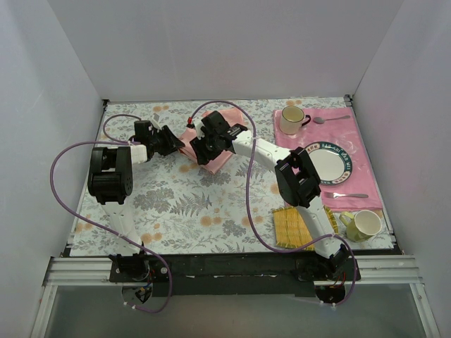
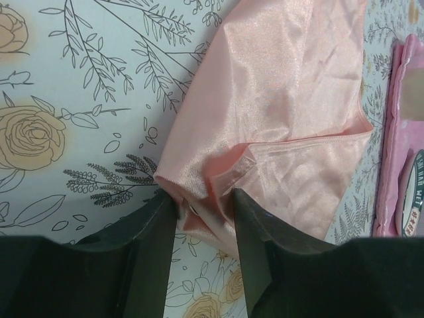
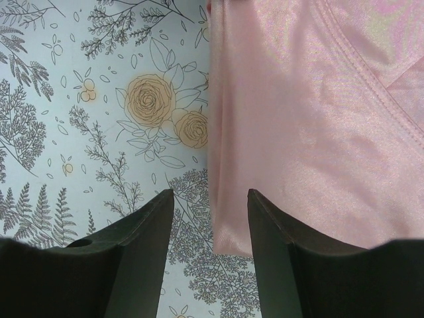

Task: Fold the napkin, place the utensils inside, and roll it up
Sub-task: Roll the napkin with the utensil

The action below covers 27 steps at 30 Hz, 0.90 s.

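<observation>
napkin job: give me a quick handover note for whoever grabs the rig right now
Left gripper: jaws straddle a bunched corner of the napkin; can't tell if it is pinched.
Right gripper: jaws open, empty, over the napkin's edge.
Napkin lies mid-table, one flap apparently folded over. A spoon and fork lie on the placemat, off the napkin.
Done: fold begun at most.
Left: finish the fold, add utensils, roll.
</observation>
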{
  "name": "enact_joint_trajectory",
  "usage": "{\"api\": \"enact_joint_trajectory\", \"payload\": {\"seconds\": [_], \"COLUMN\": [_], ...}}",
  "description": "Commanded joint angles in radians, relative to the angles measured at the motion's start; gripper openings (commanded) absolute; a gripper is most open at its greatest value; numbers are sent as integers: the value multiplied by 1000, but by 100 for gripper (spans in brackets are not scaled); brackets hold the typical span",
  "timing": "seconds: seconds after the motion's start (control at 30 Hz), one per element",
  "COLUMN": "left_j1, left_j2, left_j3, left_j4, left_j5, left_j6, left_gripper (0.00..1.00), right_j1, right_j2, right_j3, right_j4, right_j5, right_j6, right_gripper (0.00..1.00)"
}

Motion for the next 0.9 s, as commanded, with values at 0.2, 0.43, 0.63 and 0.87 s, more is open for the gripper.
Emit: {"api": "enact_joint_trajectory", "payload": {"seconds": [0.2, 0.43, 0.63, 0.87], "left_j1": [2, 2, 2, 2], "left_j2": [24, 29, 26, 11], "left_j3": [-20, -11, -8, 1], "left_j4": [22, 22, 15, -15], "left_j5": [2, -4, -5, -17], "left_j6": [-13, 3, 5, -9], "left_gripper": [35, 31, 22, 14], "right_j1": [-3, -3, -3, -3], "right_j2": [2, 1, 2, -2], "right_j3": [39, 33, 34, 50], "right_j4": [22, 23, 20, 3], "right_j5": [-7, -3, 0, 13], "right_j6": [1, -1, -1, -42], "right_gripper": [57, 57, 57, 61]}}
